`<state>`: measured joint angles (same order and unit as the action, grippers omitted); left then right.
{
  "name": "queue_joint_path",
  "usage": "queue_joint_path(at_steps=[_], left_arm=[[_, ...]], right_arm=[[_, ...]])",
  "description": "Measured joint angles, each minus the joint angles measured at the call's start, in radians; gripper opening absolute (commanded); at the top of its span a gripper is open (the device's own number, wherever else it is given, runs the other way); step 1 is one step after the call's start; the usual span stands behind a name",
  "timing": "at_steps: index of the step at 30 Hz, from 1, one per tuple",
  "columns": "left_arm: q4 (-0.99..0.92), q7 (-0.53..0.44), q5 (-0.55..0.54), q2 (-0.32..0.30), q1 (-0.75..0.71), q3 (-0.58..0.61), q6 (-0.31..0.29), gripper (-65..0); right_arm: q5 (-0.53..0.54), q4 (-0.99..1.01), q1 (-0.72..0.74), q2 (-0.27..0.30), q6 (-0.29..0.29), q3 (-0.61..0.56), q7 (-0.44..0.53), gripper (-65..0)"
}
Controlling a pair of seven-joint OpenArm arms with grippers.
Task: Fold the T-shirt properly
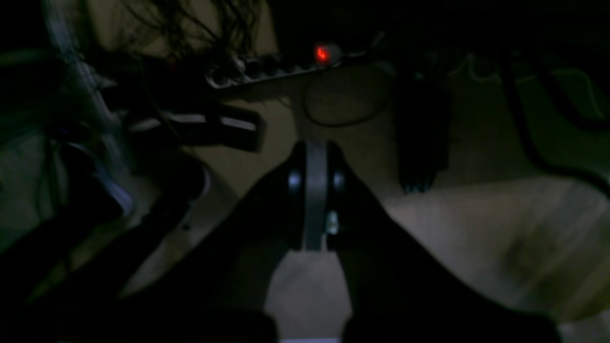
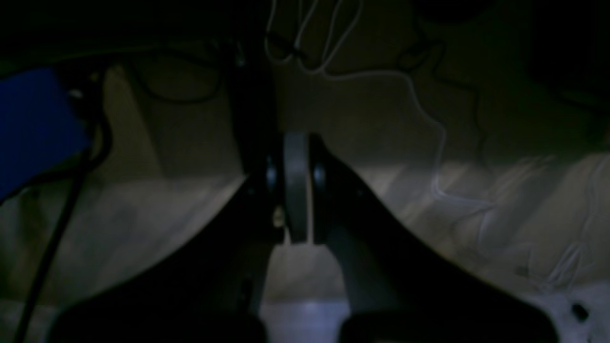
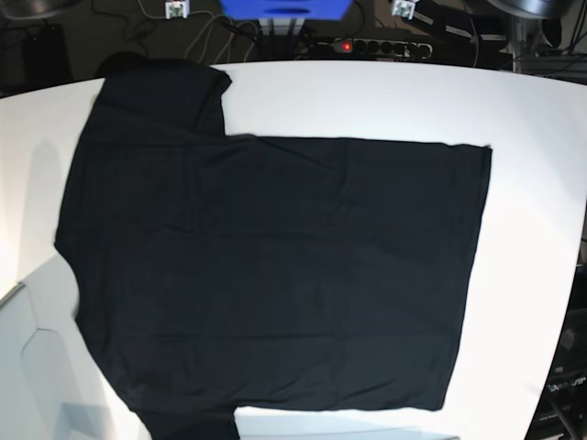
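Observation:
The black T-shirt (image 3: 275,275) lies spread flat on the white table (image 3: 537,183) in the base view. Its hem is to the right and its sleeves point to the far and near edges on the left. No print or tag shows. Only small parts of both arms appear at the top edge of the base view. In the dim left wrist view my left gripper (image 1: 315,148) is shut with nothing between its fingers. My right gripper (image 2: 296,140) is also shut and empty in the right wrist view. Both wrist cameras look onto dark floor with cables, away from the shirt.
A power strip (image 3: 371,45) with a red light sits behind the table's far edge, also the power strip (image 1: 286,66) in the left wrist view. A blue box (image 3: 284,7) stands beside it, seen as the blue box (image 2: 33,124). Loose cables (image 2: 429,119) lie about.

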<state>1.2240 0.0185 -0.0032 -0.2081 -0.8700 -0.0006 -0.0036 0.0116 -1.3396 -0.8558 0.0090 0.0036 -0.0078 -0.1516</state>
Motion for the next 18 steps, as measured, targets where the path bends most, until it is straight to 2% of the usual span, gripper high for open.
queue_joint_path(at_steps=[1, 4, 9, 13, 18], left_arm=[[0.056, 0.009, -0.017, -0.011, -0.03, -0.003, 0.011, -65.0], [0.229, 0.005, -0.119, -0.05, -0.12, 0.003, -0.006, -65.0], [0.46, 0.003, -0.285, -0.17, -0.253, -0.037, 0.002, -65.0], [0.588, 0.008, -0.316, -0.155, -0.32, -0.17, 0.004, -65.0], [0.695, 0.011, -0.316, -0.064, -0.312, -0.321, -0.005, -65.0]], right_arm=[[-0.003, -0.052, -0.029, 0.004, 0.0, 0.0, -0.004, -65.0], [-0.001, -0.195, -0.122, 0.005, 0.0, 0.003, -0.007, -65.0], [-0.002, -0.411, -0.256, 0.014, 0.0, 0.008, -0.01, -65.0], [-0.001, -0.562, -0.341, 0.04, 0.0, 0.007, -0.019, -65.0], [0.0, -0.691, -0.369, 0.041, 0.0, 0.026, 0.003, -65.0]])
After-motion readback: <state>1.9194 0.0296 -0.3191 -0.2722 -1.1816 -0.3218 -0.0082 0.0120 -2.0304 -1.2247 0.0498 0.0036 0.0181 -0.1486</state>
